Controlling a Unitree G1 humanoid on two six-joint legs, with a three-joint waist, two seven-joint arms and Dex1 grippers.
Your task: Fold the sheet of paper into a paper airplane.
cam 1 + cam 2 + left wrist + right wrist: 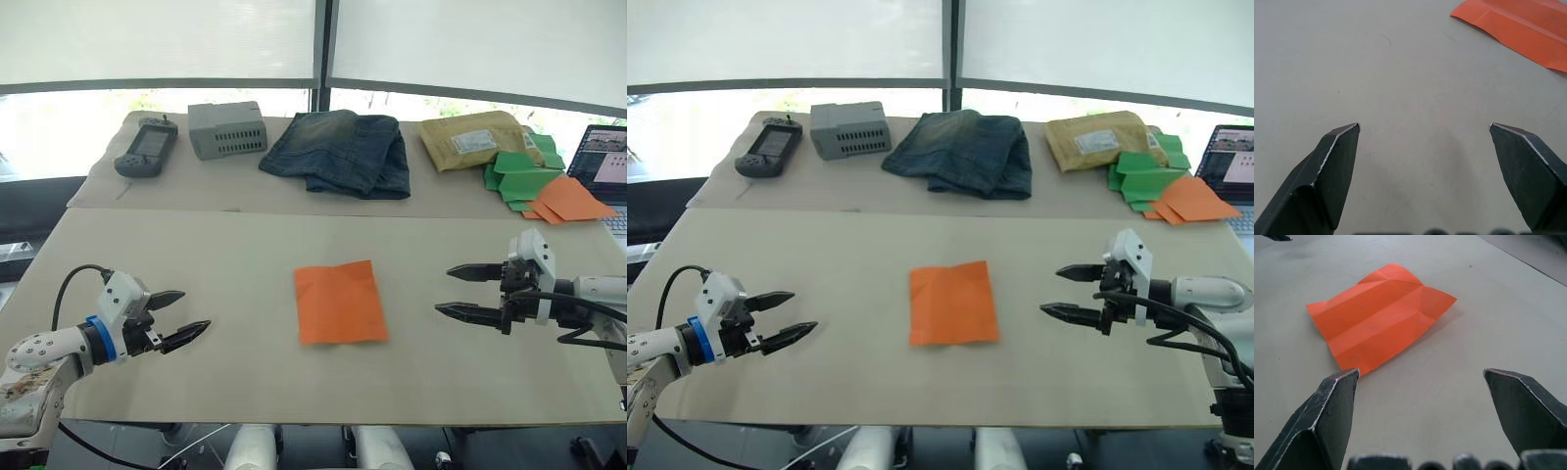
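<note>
The sheet of paper (339,303) is bright orange, roughly square and creased, lying flat in the middle of the near table (245,372). In the right wrist view the sheet of paper (1378,316) shows lengthwise creases. My left gripper (186,315) hovers open to the sheet's left, a good gap away, fingers pointing toward it. To the sheet's right my right gripper (453,291) also stands open, pointing at it from a short distance. Nothing is held by either. A corner of the sheet (1518,27) appears in the left wrist view beyond the left fingers (1332,161).
On the far table lie a handheld device (147,147), a grey box (227,128), folded jeans (343,149), a padded envelope (480,137), green paper shapes (519,174) and paler orange pieces (568,201). A laptop (609,162) sits at the far right.
</note>
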